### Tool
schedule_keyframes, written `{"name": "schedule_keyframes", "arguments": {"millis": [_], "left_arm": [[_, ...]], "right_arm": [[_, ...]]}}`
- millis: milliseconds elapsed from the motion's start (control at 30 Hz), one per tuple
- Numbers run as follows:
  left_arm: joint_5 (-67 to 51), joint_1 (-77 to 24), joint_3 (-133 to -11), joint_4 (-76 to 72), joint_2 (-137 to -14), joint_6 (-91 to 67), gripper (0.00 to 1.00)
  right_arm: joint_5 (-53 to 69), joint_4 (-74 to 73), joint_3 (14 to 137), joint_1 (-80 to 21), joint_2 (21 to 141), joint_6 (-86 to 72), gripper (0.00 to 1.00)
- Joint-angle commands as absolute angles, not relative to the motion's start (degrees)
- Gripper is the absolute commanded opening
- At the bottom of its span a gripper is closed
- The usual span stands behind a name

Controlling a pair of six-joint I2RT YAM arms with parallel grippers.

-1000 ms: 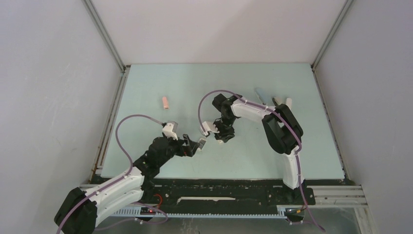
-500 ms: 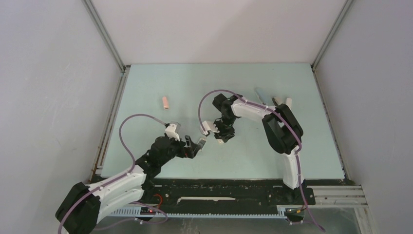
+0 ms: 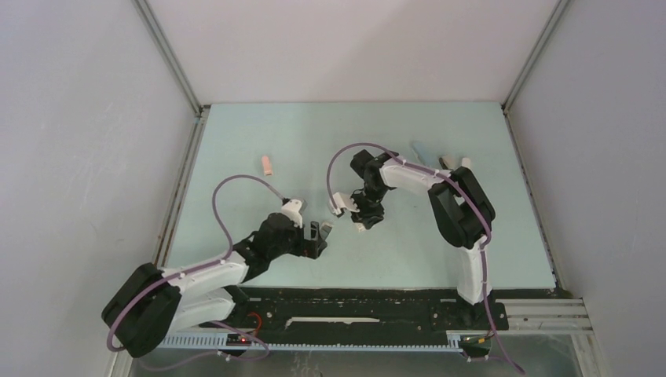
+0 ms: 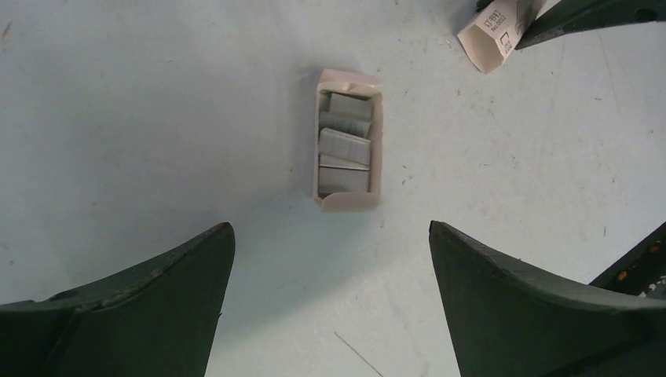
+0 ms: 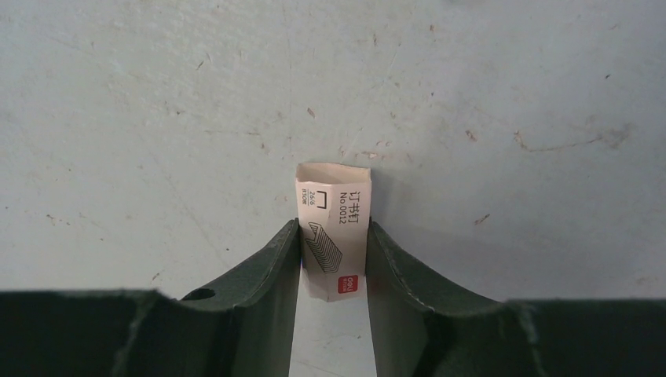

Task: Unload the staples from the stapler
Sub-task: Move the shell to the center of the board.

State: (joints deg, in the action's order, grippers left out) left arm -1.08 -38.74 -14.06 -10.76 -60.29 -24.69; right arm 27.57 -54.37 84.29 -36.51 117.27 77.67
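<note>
Left wrist view: my left pincer point(image 4: 330, 229) gapes over the staples point(image 4: 344, 148) in their paper tray point(image 4: 378, 133); my right pincer point(image 5: 333, 229) clamps the box sleeve point(image 5: 334, 192) nearby. A pink stapler point(image 3: 268, 164) lies well apart on the scuffed table point(image 3: 236, 133).

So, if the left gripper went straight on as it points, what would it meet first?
Probably the open cardboard tray of staples, lying on the table centred ahead of the left gripper and its open jaws; depth is unclear.
</note>
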Motion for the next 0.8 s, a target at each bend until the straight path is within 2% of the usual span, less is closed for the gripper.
{"name": "schedule_keyframes", "arguments": {"millis": [0,367,767], "left_arm": [[3.0,-41.8,-19.3,-10.6,-63.6,-20.5,1.0],[3.5,-44.2,-11.0,-27.2,-62.5,-15.1,1.0],[9.0,-44.3,-6.7,-32.7,-61.4,-18.7,0.97]], "right_arm": [[26.8,-55.4,82.1,-35.2,115.5,77.5,0.43],[27.0,-55.9,81.2,-34.2,114.6,78.3,0.43],[27.0,-56.0,81.2,-34.5,115.0,78.2,0.43]]}}
